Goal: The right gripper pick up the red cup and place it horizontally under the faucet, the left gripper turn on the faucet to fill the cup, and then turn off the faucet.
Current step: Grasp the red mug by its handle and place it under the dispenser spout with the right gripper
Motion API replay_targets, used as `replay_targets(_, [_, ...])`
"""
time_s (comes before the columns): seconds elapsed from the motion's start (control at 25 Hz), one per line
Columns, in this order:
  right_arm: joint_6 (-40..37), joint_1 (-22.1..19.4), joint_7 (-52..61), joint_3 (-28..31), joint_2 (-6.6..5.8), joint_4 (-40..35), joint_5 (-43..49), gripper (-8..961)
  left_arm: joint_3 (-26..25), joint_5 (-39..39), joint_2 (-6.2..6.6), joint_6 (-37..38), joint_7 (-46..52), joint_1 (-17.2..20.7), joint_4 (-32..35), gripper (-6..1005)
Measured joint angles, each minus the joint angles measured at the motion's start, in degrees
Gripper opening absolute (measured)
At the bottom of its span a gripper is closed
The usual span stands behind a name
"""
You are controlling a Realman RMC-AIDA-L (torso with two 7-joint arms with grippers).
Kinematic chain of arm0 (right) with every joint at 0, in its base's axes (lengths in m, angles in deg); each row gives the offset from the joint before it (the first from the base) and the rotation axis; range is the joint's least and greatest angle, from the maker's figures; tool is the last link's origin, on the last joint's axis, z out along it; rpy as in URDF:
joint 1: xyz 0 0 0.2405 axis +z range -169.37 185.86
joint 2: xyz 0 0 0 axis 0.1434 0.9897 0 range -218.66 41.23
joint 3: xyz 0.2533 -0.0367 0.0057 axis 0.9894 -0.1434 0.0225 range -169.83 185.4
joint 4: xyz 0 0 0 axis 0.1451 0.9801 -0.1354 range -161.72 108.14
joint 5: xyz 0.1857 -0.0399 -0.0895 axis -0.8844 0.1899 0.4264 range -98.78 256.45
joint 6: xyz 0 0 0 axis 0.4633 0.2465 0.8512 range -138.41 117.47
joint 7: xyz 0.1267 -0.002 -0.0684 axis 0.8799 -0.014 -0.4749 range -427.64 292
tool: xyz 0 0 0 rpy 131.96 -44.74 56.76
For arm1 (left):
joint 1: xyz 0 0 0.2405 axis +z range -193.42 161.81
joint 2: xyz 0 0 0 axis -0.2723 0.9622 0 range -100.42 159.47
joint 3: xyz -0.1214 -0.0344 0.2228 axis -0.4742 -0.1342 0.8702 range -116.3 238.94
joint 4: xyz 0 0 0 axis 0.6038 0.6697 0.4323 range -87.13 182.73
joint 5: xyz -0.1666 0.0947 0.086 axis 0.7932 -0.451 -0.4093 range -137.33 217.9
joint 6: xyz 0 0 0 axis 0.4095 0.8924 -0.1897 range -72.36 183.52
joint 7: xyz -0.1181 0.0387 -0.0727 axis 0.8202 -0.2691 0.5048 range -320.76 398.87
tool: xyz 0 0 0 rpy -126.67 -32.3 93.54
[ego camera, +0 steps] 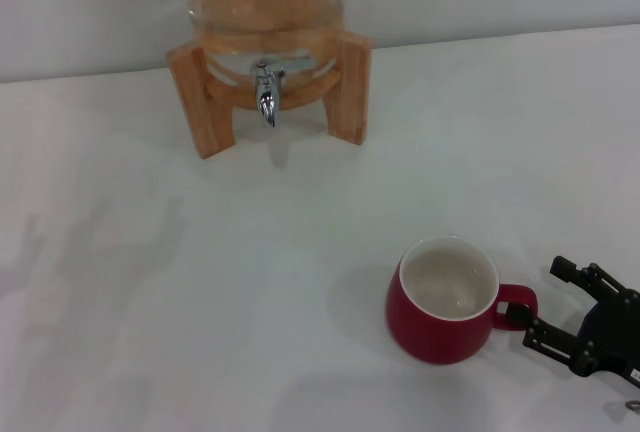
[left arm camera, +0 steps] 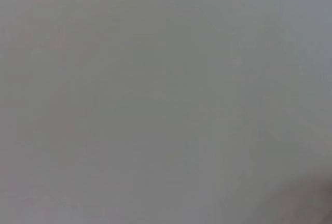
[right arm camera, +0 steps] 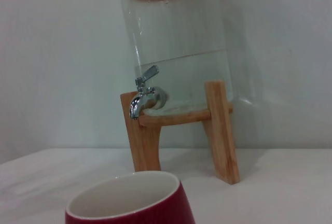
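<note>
Head view: black 2-fingered right gripper at lower right, jaws spread around squat dark-red ceramic mug's loop handle.

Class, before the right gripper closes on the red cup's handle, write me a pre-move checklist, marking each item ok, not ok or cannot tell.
1. Right gripper open: ok, fingers spread on either side of the handle.
2. Red cup upright on the white table: ok.
3. Handle facing the gripper: ok, the loop points toward it.
4. Cup under the faucet: not ok, it stands well in front of the wooden stand.
5. Faucet not running: ok, no stream shows in the right wrist view.
6. Left gripper ready: cannot tell, it is not in view.
</note>
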Motion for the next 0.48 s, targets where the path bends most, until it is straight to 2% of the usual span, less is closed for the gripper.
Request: replay_targets(0.48, [2.2,0.2,0.0,-0.4,0.0,-2.8,0.5,844,0.0,0.0,0.0,-0.1,0.0,0.2,0.1,848])
